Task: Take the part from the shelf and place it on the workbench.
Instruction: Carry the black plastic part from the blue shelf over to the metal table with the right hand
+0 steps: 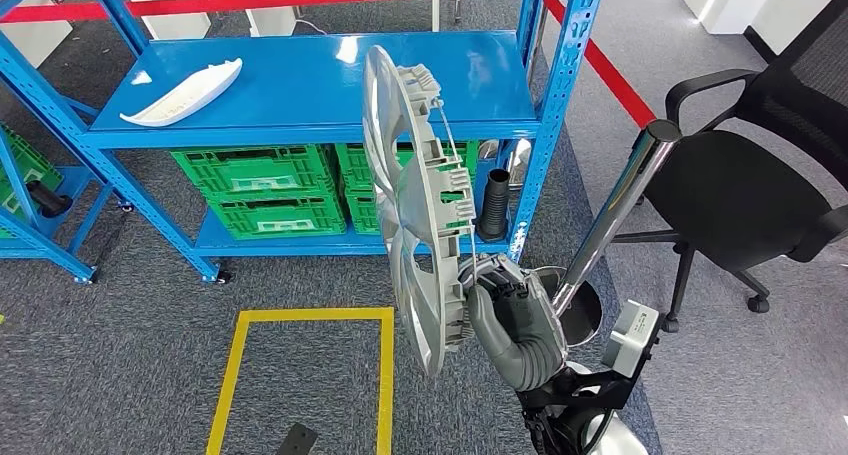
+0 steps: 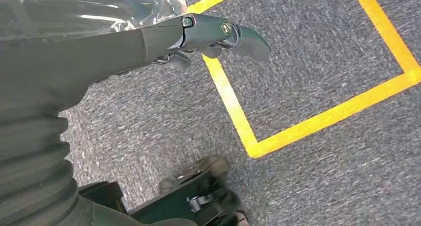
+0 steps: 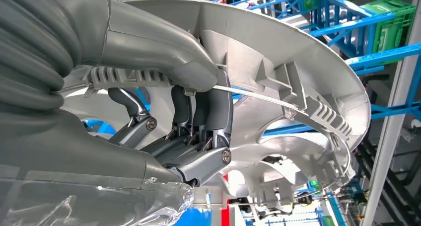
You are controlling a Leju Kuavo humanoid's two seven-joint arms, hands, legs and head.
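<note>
Head view: the right hand (image 1: 510,310) grips the part (image 1: 415,210), a silver wheel cover, by its lower rim. The cover stands on edge, upright with a slight tilt, held in the air in front of the blue shelf (image 1: 330,85) and clear of it. A white trim piece (image 1: 185,92) lies on the shelf top, well apart from the cover. Green crates (image 1: 265,190) sit on the lower level. A yellow floor square (image 1: 310,375) lies below the cover; a black chair (image 1: 745,185) stands to the right. No workbench appears here.

Left wrist view: the left hand (image 2: 213,37) hangs over grey carpet and the yellow line, holding nothing. Its fingers lie fairly straight, slightly parted.

Right wrist view: the thumb (image 3: 164,57) presses the rim from one side and the dark fingers (image 3: 208,112) close on it from the other, beside a thin wire ring (image 3: 258,97) running around the cover's back. The hold looks firm.

Judgement: the pick from the shelf appears done; the carry is the step in hand. The next move calls for turning toward the workbench, keeping the cover clear of the shelf post, then laying it flat before letting go.
</note>
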